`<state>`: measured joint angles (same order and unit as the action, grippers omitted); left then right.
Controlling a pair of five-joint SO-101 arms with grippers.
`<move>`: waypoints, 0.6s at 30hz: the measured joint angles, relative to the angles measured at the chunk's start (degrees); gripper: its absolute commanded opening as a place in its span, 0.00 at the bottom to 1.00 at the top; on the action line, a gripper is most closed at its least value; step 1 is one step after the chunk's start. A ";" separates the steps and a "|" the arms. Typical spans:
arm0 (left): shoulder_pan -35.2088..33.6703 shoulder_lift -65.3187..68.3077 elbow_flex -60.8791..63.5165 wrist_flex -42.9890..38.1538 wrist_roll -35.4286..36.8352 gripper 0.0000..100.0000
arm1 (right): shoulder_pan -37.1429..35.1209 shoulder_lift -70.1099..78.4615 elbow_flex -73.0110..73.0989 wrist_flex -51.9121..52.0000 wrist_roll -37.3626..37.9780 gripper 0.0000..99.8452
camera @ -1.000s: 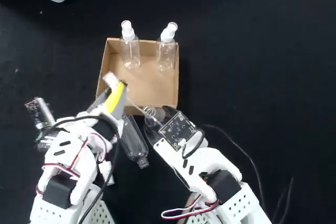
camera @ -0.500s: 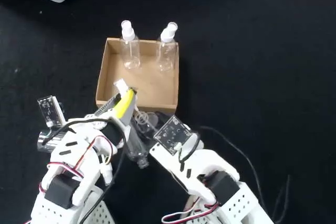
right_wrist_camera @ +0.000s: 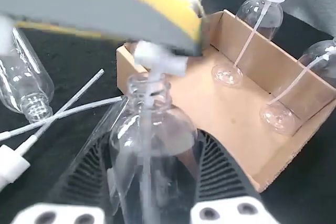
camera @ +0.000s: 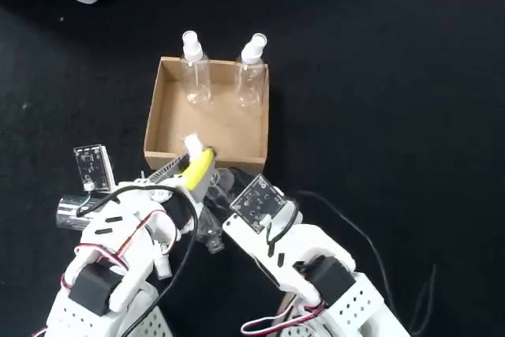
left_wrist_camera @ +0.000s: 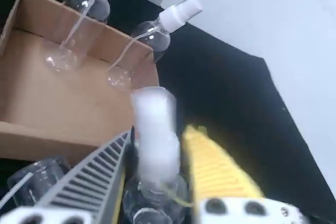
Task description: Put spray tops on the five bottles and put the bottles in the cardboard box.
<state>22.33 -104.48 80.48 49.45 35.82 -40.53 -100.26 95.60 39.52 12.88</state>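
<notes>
Left jaws: the left gripper point(left_wrist_camera: 156, 132) is letting go of a white spray top point(left_wrist_camera: 153, 124) between its grey finger and its yellow finger. The jaws are parted a little wider than the top.
Right jaws: the right gripper point(right_wrist_camera: 152, 142) is squeezing a clear bottle point(right_wrist_camera: 149, 124) between its two black fingers. The jaws are parted only as wide as the bottle's body.
Where they are meeting: in the high view both grippers are sitting low in the middle of the picture, just under the near edge of the box.
Top and bottle: the spray top is hanging right over the clear bottle's neck, and its thin tube is going down inside the bottle. I cannot tell if the top is touching the neck.
Box: the cardboard box point(camera: 155, 116) is lying a bit above the middle of the high view, with its open side up.
In the box: the first capped bottle point(camera: 195, 76) is standing at the upper left corner. The second capped bottle point(camera: 249, 76) is standing at the upper right corner. Both are wearing white tops.
On the table: a loose bottle point(right_wrist_camera: 23, 85) with no top is lying on its side on the black table point(camera: 394, 116), just beside the clear bottle.
Spare parts: a spare spray top point(right_wrist_camera: 10, 163) is lying near the loose bottle with its long tube, and a second thin tube point(right_wrist_camera: 79, 95) is lying next to it.
</notes>
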 measured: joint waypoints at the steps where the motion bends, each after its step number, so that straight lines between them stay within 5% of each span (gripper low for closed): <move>1: 0.09 0.53 0.00 0.44 0.00 0.36 | 0.00 0.00 0.00 -0.18 0.00 0.02; 18: -6.24 0.35 -2.37 0.70 5.54 0.33 | 0.09 0.00 0.00 -0.18 -0.09 0.02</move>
<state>16.09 -104.13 78.11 50.15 41.36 -40.44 -100.26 95.60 39.34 12.79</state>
